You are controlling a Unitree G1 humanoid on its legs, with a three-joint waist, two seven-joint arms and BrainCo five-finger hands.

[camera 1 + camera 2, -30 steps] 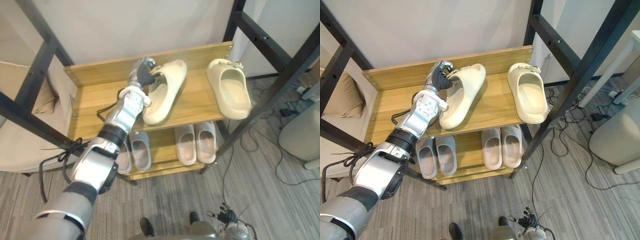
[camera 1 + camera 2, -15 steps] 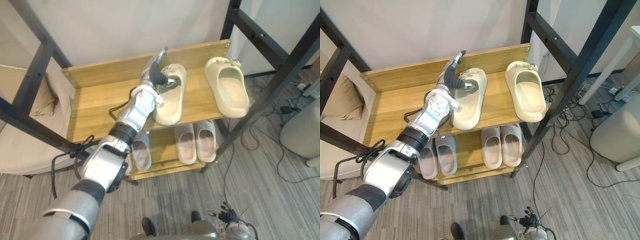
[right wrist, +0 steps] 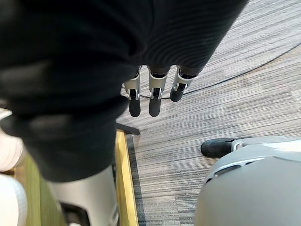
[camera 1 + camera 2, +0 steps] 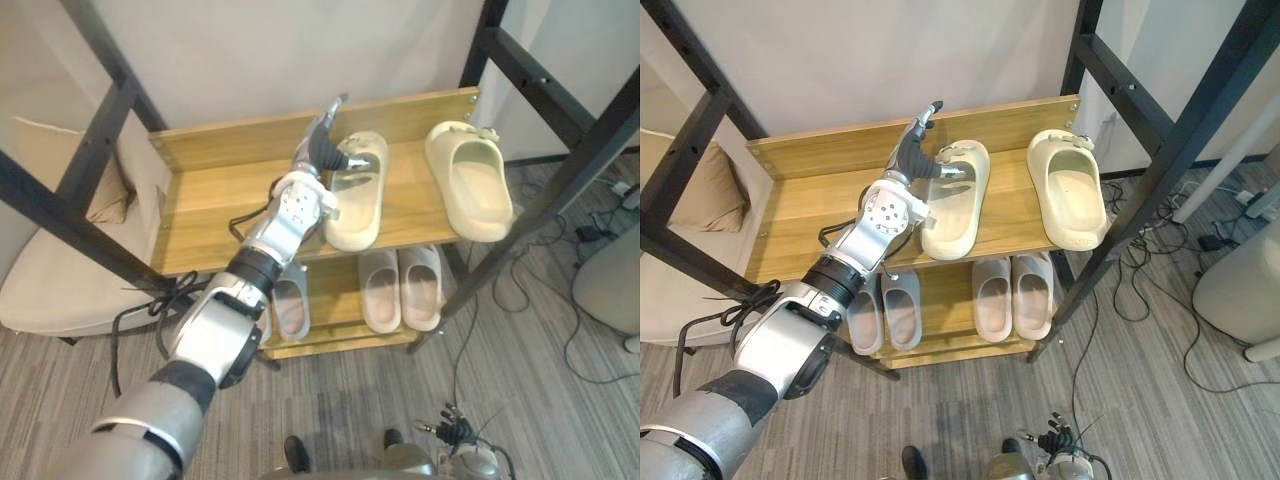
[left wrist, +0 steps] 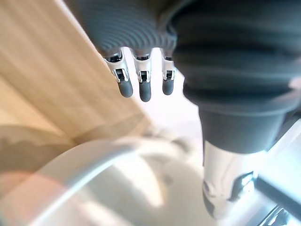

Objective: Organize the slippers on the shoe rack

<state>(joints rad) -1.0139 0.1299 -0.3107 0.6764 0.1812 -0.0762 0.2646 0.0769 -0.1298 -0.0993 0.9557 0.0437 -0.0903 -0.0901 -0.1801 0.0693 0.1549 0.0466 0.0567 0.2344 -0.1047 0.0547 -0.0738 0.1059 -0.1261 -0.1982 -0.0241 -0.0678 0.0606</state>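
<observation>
Slipper is touched by the left hand, fingers straight, for straightening; sliding toward its mate beyond the thumb seems needed.

slipper: strap end partly behind left hand; a pale blur in the left wrist view.
thumb tip: at the strap, too small to tell if it hooks or just touches.
left grey pair: toes under top shelf; outer one partly behind the forearm.
right grey pair: toes under the same shelf.
cushion: cut off by the picture's edge.
white object on the floor: cut off, cannot tell what it is.
</observation>
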